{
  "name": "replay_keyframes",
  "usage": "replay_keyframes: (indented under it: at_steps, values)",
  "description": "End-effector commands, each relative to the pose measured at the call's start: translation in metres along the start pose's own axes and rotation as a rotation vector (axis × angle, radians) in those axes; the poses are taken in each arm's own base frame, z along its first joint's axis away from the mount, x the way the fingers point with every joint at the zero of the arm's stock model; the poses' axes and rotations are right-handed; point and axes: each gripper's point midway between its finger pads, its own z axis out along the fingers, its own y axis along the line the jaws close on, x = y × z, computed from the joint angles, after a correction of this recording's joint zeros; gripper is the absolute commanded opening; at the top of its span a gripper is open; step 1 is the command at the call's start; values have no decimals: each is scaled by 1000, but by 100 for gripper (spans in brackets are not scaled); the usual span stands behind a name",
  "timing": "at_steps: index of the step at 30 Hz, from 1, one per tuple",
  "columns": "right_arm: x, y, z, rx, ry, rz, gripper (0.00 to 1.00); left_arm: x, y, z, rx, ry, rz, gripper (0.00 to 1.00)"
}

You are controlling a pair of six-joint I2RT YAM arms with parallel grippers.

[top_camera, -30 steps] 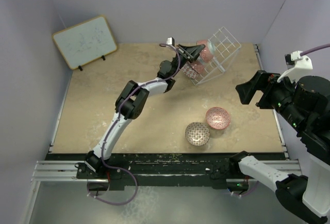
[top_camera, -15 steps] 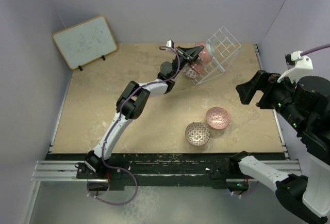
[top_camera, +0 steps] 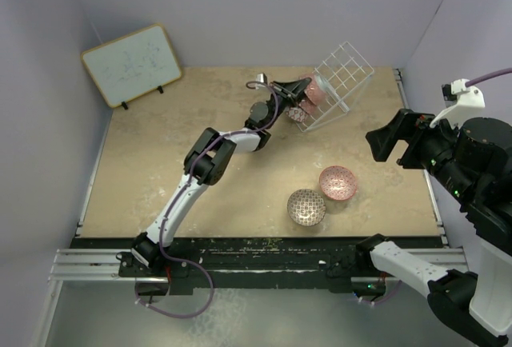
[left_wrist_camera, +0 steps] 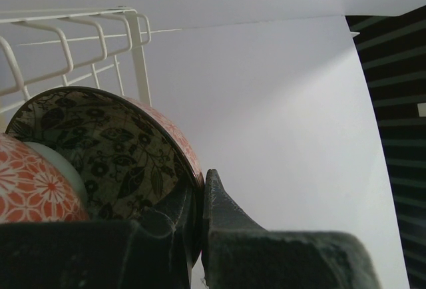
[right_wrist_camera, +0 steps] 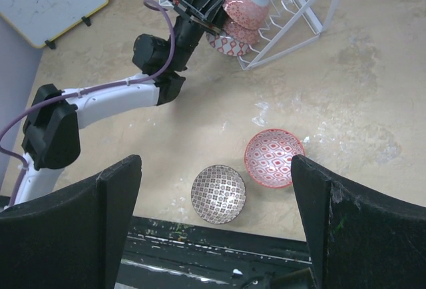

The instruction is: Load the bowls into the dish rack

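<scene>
My left gripper (top_camera: pixel 298 87) is shut on the rim of a bowl (left_wrist_camera: pixel 113 149) that is red-patterned outside and has dark leaves inside, and holds it on edge at the left end of the white wire dish rack (top_camera: pixel 340 83). The wrist view shows the rim pinched between my fingers (left_wrist_camera: pixel 219 216). A second red-patterned bowl (top_camera: pixel 298 112) leans in the rack just below it. A brownish-grey lattice bowl (top_camera: pixel 306 206) and a pink bowl (top_camera: pixel 338 182) sit on the table. My right gripper (right_wrist_camera: pixel 216 166) is open and empty, high above those two bowls.
A wood-framed whiteboard (top_camera: pixel 132 63) stands at the back left. The rack is tilted near the back right corner, close to the walls. The black rail with the arm bases (top_camera: pixel 264 263) runs along the near edge.
My left gripper has shifted a little at the rack's left end, carrying the held bowl slightly lower against the rack. The right arm and the two table bowls have not moved.
</scene>
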Motion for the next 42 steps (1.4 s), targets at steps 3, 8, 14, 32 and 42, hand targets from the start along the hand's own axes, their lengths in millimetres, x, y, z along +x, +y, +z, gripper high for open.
replay_keyframes:
  at_steps: [3, 8, 14, 32, 42]
  values:
    - [-2, -2, -1, 11, -14, 11, 95, -5, -53, 5, 149, -25, -32, 0]
    - [-1, -1, 2, 10, -5, 6, 95, -10, -44, 0, 105, -40, -34, 0]
    - [-1, 0, 2, 8, -3, 3, 95, -13, -40, -3, 72, -61, -36, 0]
    - [-4, 2, 4, 0, -2, -6, 95, -12, -56, 1, 33, -79, -25, 38]
    - [-4, 2, 5, 0, -1, -9, 96, -14, -57, 3, -57, -93, -6, 53]
